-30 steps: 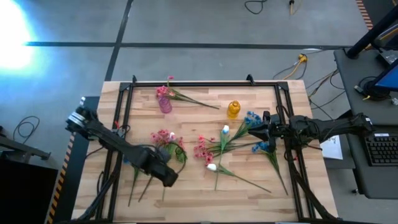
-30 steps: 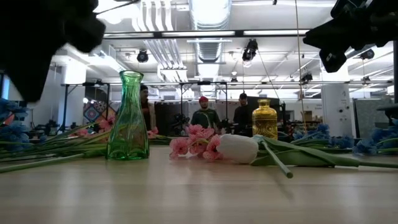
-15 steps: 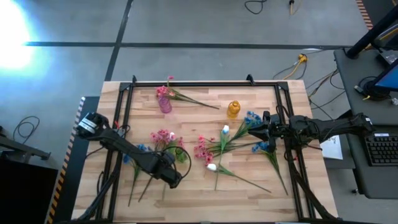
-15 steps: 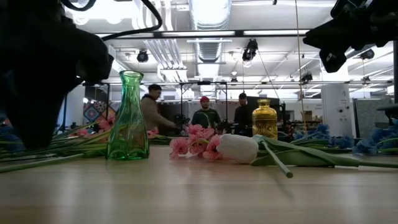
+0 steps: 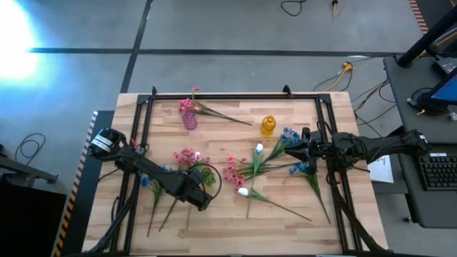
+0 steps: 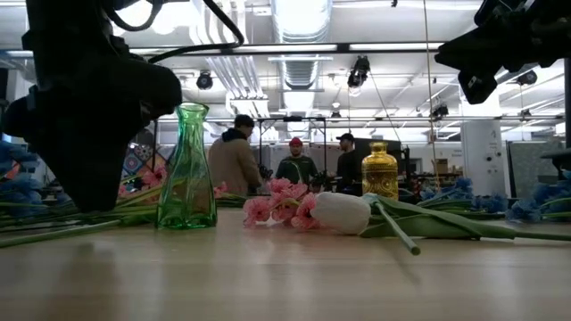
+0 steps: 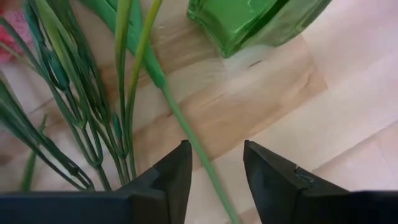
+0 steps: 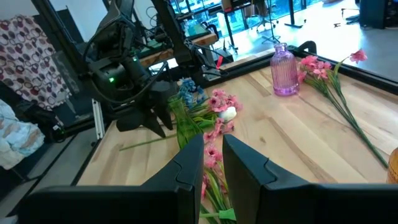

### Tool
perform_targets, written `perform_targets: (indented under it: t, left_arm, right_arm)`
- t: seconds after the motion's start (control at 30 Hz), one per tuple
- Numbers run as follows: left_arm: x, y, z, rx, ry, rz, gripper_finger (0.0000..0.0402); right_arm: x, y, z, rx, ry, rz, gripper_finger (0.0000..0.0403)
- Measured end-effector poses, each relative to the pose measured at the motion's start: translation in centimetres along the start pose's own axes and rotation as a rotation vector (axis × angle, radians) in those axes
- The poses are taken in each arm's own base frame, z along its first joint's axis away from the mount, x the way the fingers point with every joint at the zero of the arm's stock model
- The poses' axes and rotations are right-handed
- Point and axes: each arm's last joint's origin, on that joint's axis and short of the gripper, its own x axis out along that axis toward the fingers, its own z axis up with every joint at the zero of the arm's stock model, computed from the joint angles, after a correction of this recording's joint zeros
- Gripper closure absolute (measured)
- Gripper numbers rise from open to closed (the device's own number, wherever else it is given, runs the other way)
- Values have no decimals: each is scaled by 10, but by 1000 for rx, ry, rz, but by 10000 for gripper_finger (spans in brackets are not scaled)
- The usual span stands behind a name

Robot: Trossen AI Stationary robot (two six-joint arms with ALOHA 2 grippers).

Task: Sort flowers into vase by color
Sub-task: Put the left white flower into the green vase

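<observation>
Hovering low over the near-left part of the surface (image 5: 285,214), the left gripper (image 7: 216,163) has its jaws parted a little way, with one green stem (image 7: 186,140) running up between them and nothing clamped. That stem lies flat on the wood, its long axis close to in line with the way the gripper points, so the two fingers sit on either side of it rather than across its end; from here it looks as though they need only drop and close. Just beyond the fingertips stands the green vase (image 5: 206,176), upright, with more stems fanned out beside it and pink flowers (image 5: 188,155) behind. The rest of the flowers lie loose on the surface: a mixed pink, white and blue bunch (image 5: 253,170) mid-table, blue ones (image 5: 289,134) toward the right, and a pink sprig lying beside the pink vase (image 5: 189,118) at the far edge, near a small yellow vase (image 5: 268,125). The right gripper (image 5: 298,151) waits well clear at the right side, jaws nearly together and empty. For the stems around the green vase, the left arm is plainly the nearer.
</observation>
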Motion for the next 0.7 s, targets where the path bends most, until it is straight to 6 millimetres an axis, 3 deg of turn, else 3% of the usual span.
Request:
perform_targets:
  t: [0.27, 0.7]
  left_arm:
    - [4, 4, -1, -21, -2, 18, 302]
    - [4, 2, -11, -13, 27, -5, 303]
  right_arm:
    - [0, 0, 0, 0, 0, 0, 351]
    - [0, 0, -1, -3, 13, -5, 351]
